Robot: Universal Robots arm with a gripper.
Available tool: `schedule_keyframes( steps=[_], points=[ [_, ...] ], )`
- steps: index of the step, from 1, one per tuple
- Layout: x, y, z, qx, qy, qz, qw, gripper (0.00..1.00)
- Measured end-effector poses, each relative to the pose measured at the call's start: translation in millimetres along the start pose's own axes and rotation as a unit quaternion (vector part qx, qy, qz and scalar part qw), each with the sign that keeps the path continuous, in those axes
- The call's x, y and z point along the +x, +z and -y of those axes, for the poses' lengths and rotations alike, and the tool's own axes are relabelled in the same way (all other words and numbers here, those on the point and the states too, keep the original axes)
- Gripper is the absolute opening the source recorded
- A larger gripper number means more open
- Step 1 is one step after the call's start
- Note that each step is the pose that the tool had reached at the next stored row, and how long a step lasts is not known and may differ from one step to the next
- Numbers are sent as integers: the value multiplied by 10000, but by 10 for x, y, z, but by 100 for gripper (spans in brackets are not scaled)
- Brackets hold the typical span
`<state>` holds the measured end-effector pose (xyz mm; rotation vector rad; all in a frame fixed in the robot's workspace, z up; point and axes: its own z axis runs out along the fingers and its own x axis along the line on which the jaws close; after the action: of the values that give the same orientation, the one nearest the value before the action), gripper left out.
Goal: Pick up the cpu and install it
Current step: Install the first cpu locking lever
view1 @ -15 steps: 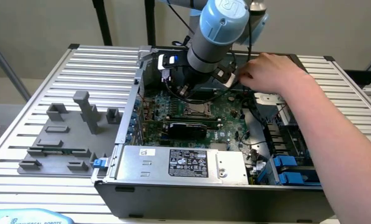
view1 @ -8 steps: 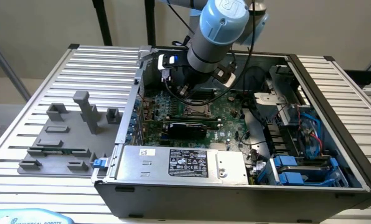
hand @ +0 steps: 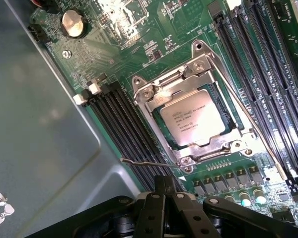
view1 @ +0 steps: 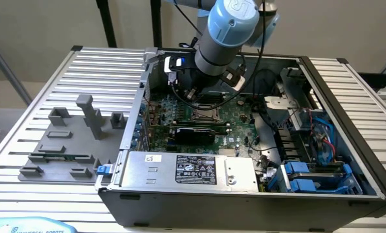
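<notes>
Though square, cpu [hand: 192,117] flat in socket [hand: 214,145].

My exterior camera looks down at the socket [view1: 202,116] from high, well back; my wrist camera faces it from close above. The 2 views share that socket and the surrounding motherboard [hand: 119,34].

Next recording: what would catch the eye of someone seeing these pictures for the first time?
In the exterior view, the pale blue arm reaching down into the open computer case dominates. In the wrist view, the cpu sits on the green motherboard, framed by a metal bracket. The gripper hovers close by, its fingers shut and empty.
</notes>
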<state>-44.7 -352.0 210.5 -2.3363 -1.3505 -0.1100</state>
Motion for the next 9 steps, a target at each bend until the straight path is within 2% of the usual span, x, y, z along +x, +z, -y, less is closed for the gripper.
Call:
schedule_keyframes(
  steps=[9],
  points=[
    [-14, 45, -17, -6, 1, 9, 10000, 11]
  ],
)
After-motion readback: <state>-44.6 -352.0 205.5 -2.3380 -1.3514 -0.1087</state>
